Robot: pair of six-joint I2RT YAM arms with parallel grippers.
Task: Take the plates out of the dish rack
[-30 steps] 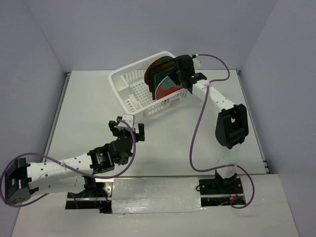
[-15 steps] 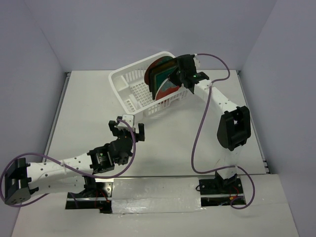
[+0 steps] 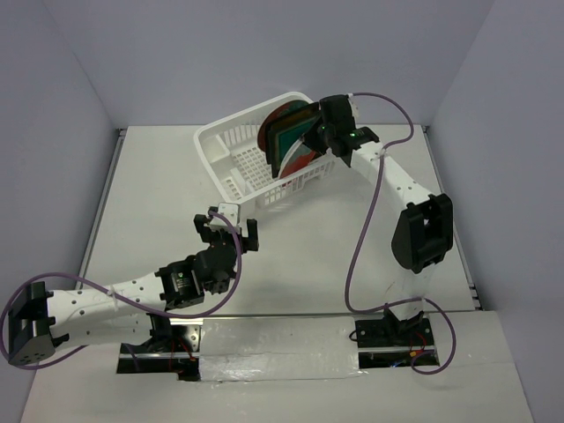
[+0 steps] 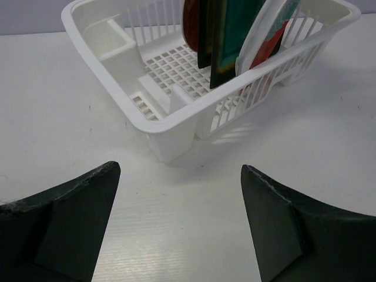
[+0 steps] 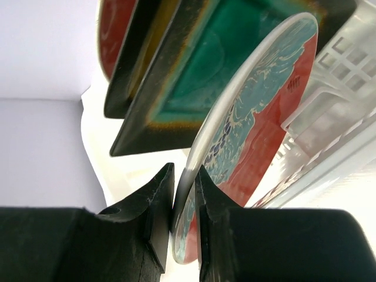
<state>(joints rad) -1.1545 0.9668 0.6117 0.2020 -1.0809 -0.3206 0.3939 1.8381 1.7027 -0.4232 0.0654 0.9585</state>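
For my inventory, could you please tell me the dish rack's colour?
The rectangular plastic lattice dish rack is white, clearest in the left wrist view.

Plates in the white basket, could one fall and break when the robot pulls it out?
Maybe. The right claw pinches only the thin rim of the round plate, so it might slip loose. That plate stands right beside the teal square plate, so lifting could bump or drag it. Its lower edge sits inside the dish rack, which might catch and get tugged along.
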